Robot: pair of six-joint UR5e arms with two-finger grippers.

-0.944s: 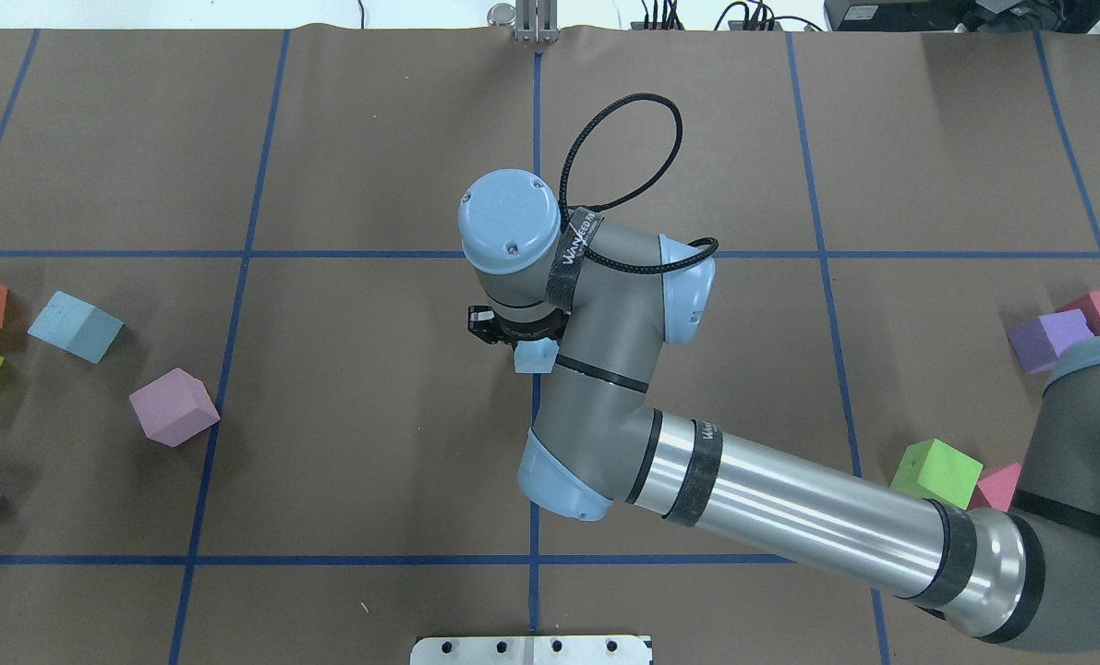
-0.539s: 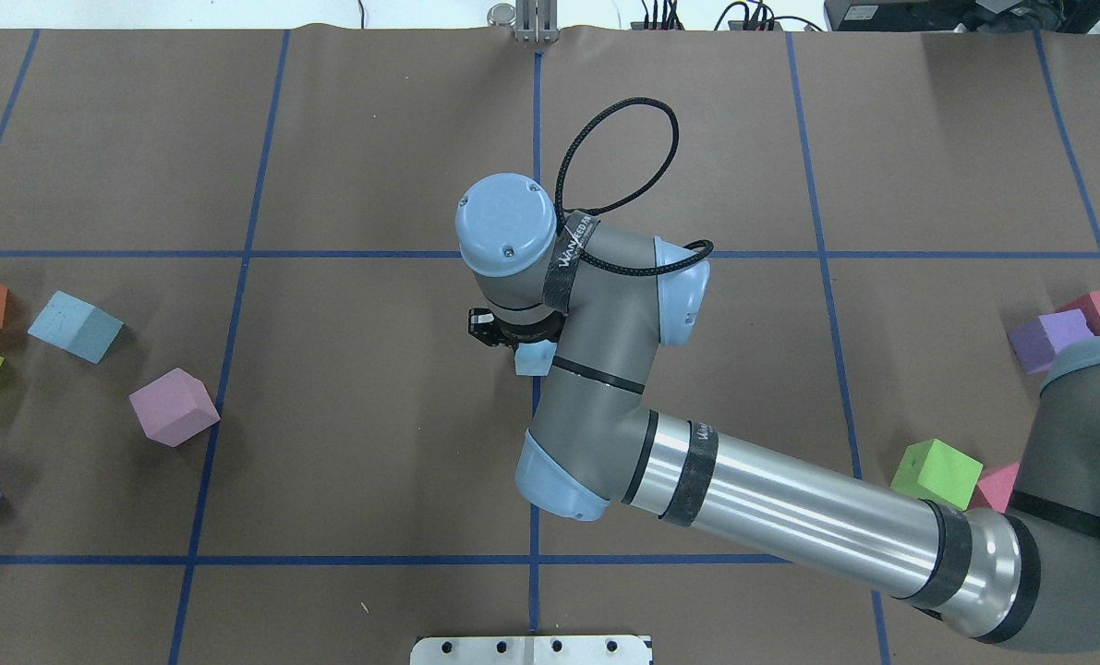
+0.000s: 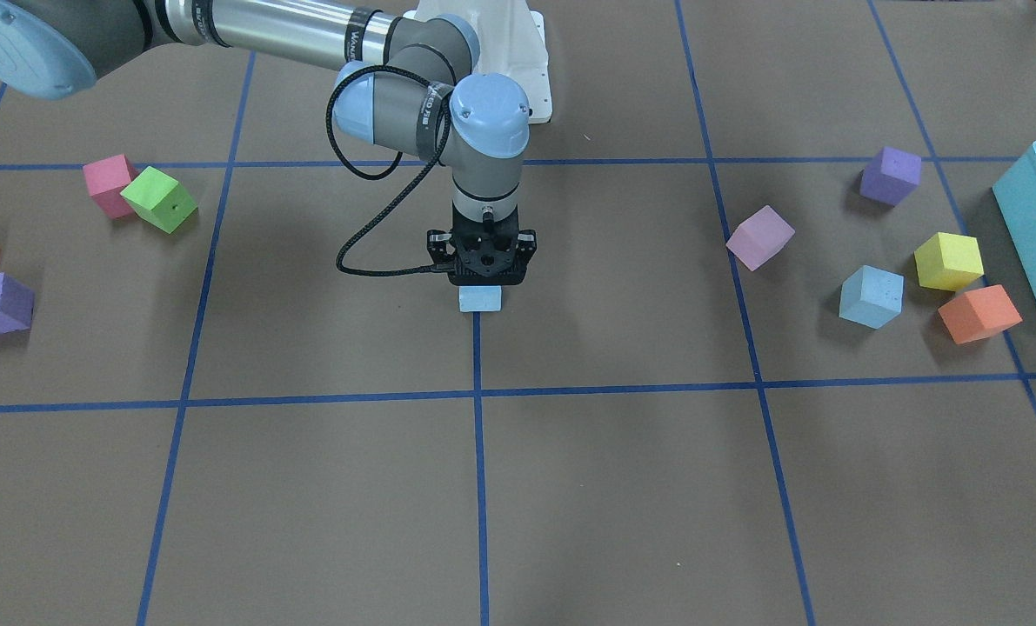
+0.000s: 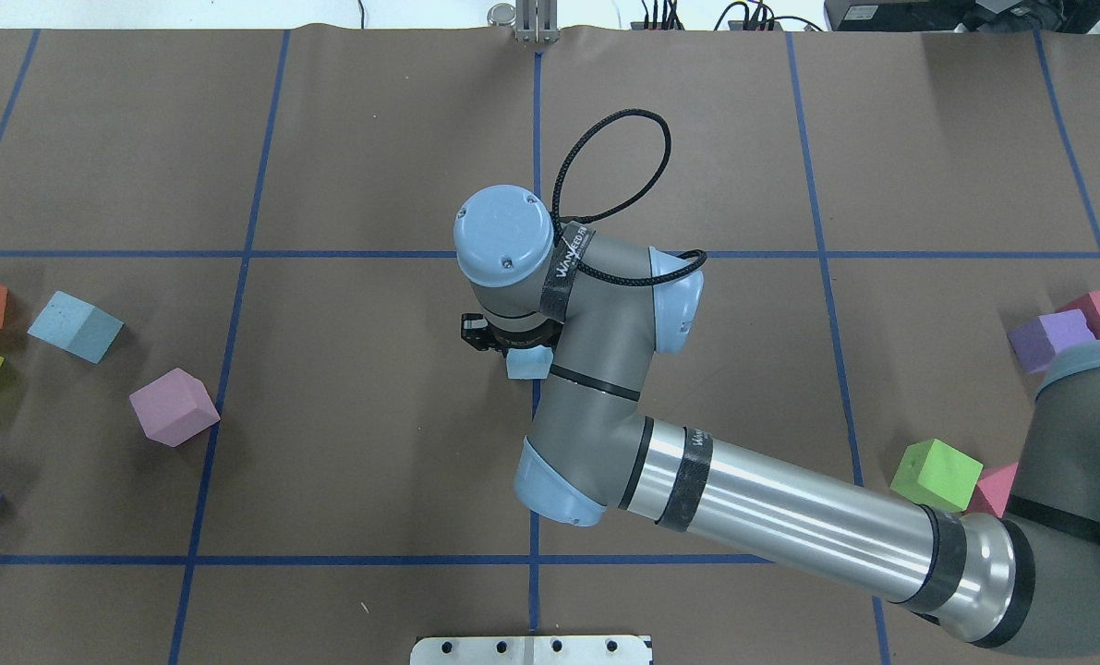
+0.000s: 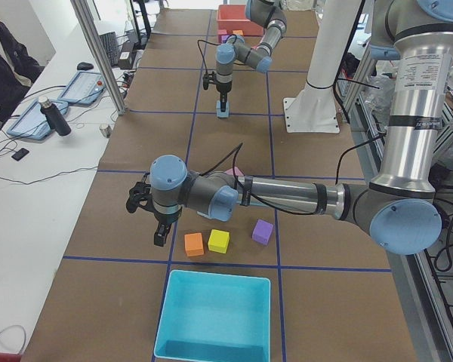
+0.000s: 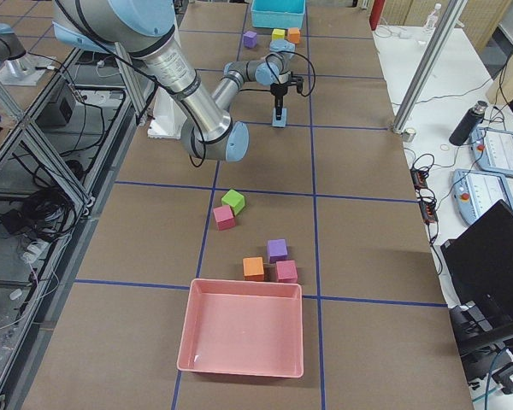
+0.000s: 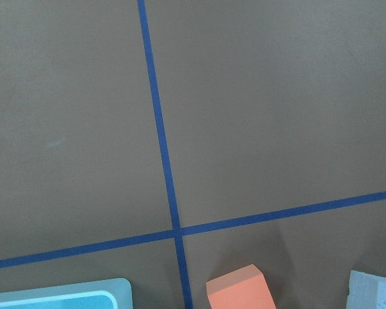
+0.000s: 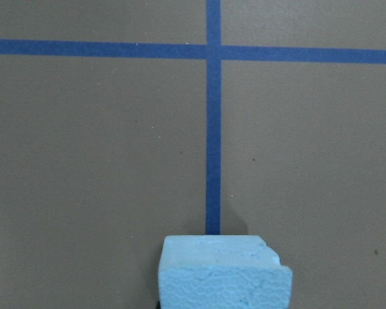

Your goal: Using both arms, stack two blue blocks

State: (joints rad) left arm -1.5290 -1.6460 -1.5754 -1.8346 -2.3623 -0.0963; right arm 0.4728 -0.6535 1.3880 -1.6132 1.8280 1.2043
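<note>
Where the two blue tape lines [image 3: 477,393] cross near the middle of the table [image 3: 622,504], the right arm [image 4: 771,517] reaches in with its wrist turned straight down. The right gripper [image 3: 481,280] is letting go of a blue block [image 3: 480,299], which sits directly under the claw body, squarely over the lengthwise tape line. Whether the block's underside touches the table cannot be told; the right wrist view shows only its top face, a side face and a thin shadow beyond it. The second blue block [image 3: 871,296] lies well apart on the robot's left side, flat on the table, just beside a yellow cube [image 3: 947,261] and an orange cube [image 3: 979,313], with a lilac cube [image 3: 759,236] near it. The left gripper [image 5: 148,217] shows only in the side view from the left end, hanging above the table near the orange and yellow cubes, and whether its claw is open or closed cannot be told. A turquoise bin [image 5: 215,317] stands at that end of the table.
</note>
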